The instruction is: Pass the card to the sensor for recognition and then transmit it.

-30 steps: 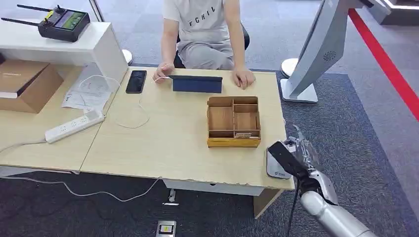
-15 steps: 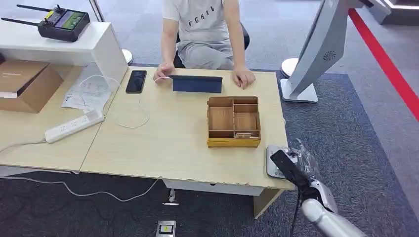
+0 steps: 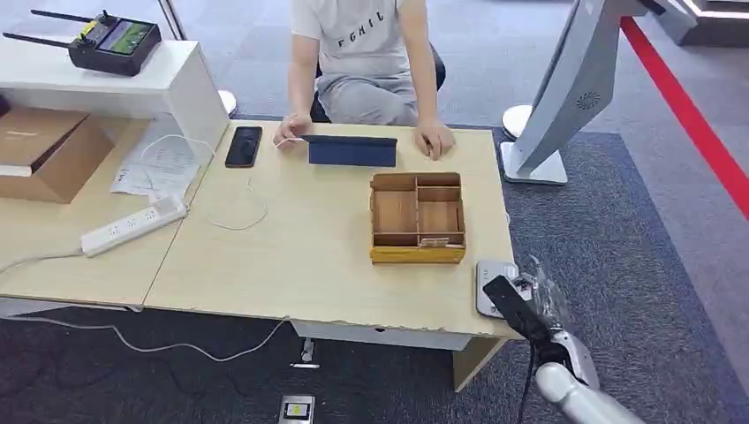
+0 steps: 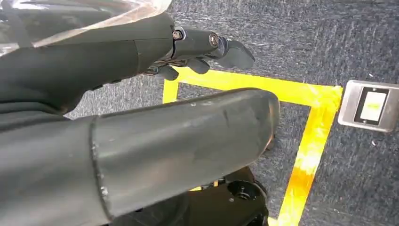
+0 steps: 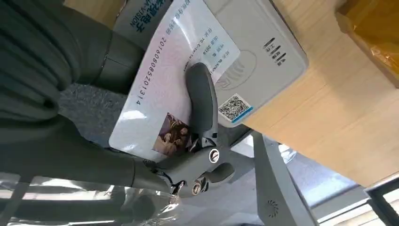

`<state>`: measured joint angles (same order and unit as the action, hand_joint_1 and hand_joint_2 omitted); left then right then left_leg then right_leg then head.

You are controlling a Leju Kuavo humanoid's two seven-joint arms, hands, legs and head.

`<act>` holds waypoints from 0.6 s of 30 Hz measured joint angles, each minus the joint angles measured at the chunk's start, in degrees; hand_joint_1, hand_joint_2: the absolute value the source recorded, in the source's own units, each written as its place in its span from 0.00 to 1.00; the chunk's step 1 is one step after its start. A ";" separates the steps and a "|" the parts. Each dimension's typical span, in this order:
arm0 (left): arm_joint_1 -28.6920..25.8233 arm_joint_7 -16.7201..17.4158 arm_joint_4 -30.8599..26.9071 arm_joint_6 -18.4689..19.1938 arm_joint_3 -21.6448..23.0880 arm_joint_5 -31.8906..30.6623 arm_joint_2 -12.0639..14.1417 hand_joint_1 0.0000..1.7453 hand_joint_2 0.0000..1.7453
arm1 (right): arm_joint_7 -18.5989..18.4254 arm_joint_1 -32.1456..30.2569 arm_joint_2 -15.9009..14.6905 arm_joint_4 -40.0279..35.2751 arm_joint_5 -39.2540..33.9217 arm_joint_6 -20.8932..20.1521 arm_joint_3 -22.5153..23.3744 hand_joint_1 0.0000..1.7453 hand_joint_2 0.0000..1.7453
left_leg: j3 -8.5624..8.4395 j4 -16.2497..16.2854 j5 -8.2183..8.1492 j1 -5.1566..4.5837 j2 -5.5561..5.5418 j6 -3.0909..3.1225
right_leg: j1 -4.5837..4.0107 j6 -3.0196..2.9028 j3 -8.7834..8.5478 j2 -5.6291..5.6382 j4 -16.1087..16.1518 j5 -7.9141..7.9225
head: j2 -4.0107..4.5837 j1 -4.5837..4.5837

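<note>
- The right hand (image 5: 197,136) pinches a white plastic ID card with printed numbers and a small photo (image 5: 164,89), one grey finger laid across its face.
- The card hangs partly over the flat light-grey card reader with a QR sticker (image 5: 263,56), which lies at the near right corner of the pale wooden table (image 3: 300,256); whether card and reader touch cannot be told.
- In the head view the right hand (image 3: 530,320) is at that corner, just off the table's edge.
- The left hand (image 4: 197,52) hangs above the carpet, its dark fingers open and holding nothing.
- A compartmented wooden organiser box (image 3: 418,217) sits just beyond the reader; a person sits at the far edge behind a dark blue tablet (image 3: 351,150).
- Risk: only part of the card overlaps the reader, so the read may fail.
- Risk: the pinch is narrow; brushing the reader's rim could twist the card loose and drop it off the table's edge.
</note>
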<state>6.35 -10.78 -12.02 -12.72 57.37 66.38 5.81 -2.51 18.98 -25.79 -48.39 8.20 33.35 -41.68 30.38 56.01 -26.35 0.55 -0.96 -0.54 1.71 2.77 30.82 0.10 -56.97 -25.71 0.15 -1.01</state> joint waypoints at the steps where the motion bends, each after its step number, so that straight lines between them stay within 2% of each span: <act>1: -0.06 -0.13 -0.02 0.00 0.00 0.06 0.00 0.00 0.00 | 0.06 0.02 0.00 0.04 0.13 0.24 -0.04 1.00 1.00 | 0.00 0.00 0.00 0.00 0.00 0.00 | 0.00 0.00 -0.01 0.00 0.00 0.00 | 0.00 0.00; 4: -0.29 -0.11 -0.02 0.22 0.04 0.04 0.00 0.00 0.00 | -0.37 0.35 -0.07 -0.41 0.63 0.04 -0.17 1.00 1.00 | 0.00 0.00 0.00 0.00 0.00 0.00 | 0.00 0.00 -0.04 0.00 0.00 0.00 | 0.00 0.00; 9: -0.35 0.90 -0.02 0.52 0.17 0.11 -0.02 0.00 0.00 | -4.05 1.59 -1.49 -4.99 2.84 -2.52 0.00 1.00 1.00 | 0.00 0.00 0.01 0.00 0.00 0.00 | 0.00 0.01 -0.05 0.00 0.00 0.01 | 0.00 -0.02; 13: -0.44 1.31 -0.02 0.52 0.24 0.17 -0.04 0.00 0.00 | -3.96 1.74 -2.08 -7.19 3.13 -2.93 0.07 1.00 1.00 | 0.08 0.00 0.01 -0.01 -0.02 0.00 | 0.00 0.01 -0.03 -0.01 0.00 0.02 | 0.00 -0.02; 15: -0.44 1.73 -0.02 0.44 0.39 0.35 -0.07 0.00 0.00 | -4.15 2.40 -2.65 -9.39 3.30 -4.01 0.15 1.00 1.00 | 0.16 0.00 0.01 -0.03 -0.02 0.00 | 0.02 0.00 0.05 0.01 -0.02 0.05 | 0.00 0.00; 18: -0.42 1.99 -0.02 -0.85 0.92 1.27 -0.15 0.00 0.00 | -5.59 6.12 -4.07 -14.40 5.42 -7.71 0.22 1.00 1.00 | 0.11 0.00 0.01 -0.01 0.13 0.00 | 0.01 -0.02 0.08 0.12 -0.02 0.07 | 0.00 0.00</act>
<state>5.93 -8.79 -12.04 -13.57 58.29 67.65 5.66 -8.11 25.10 -29.86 -62.79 13.62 25.64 -41.46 30.49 56.01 -26.34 0.53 -0.83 -0.54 1.72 2.75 30.90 0.22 -56.99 -25.64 0.15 -1.00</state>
